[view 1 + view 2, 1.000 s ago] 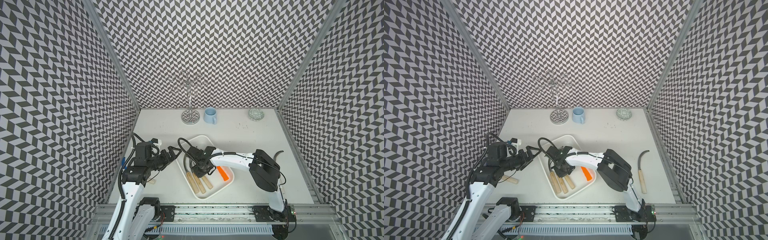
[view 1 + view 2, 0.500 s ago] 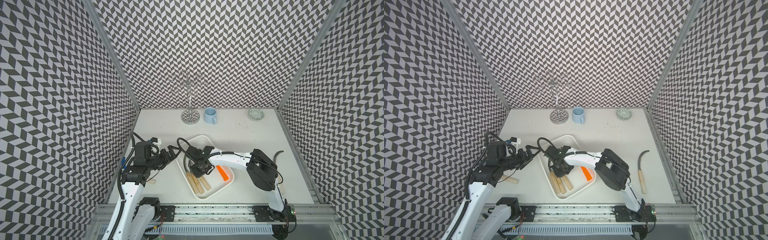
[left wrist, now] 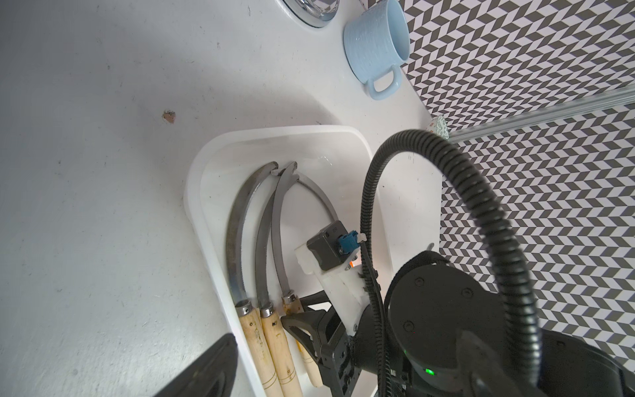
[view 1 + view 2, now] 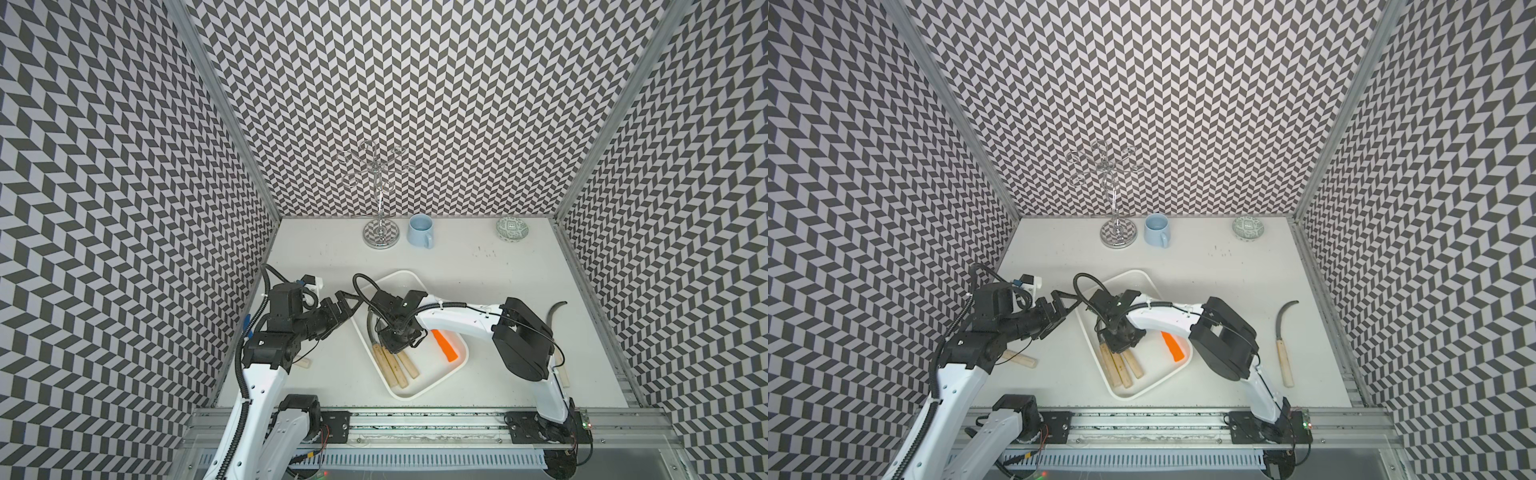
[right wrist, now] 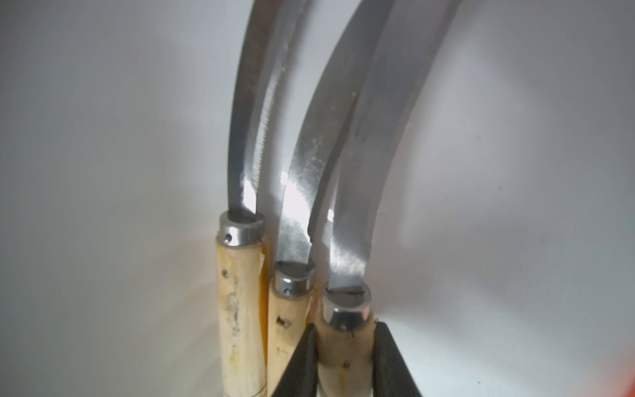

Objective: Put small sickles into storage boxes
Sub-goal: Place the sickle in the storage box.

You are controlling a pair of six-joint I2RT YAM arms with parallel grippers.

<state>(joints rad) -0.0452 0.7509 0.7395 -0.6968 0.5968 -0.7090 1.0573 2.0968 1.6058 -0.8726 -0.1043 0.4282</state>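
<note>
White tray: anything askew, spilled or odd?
Nothing spilled or damaged. The shallow white plastic tray sits skewed to the table edges, and the curved grey blades of its three wooden-handled sickles cross near their tips; the right gripper grips one.

A white table fills the middle of both top views, enclosed on three sides by walls in a black-and-white chevron pattern. At the table's far edge, above frame centre, a chrome wire stand stands upright on a round base. A light blue mug stands just right of it. A small green-patterned bowl sits further right, well apart. An aluminium rail spans the lower frame.
</note>
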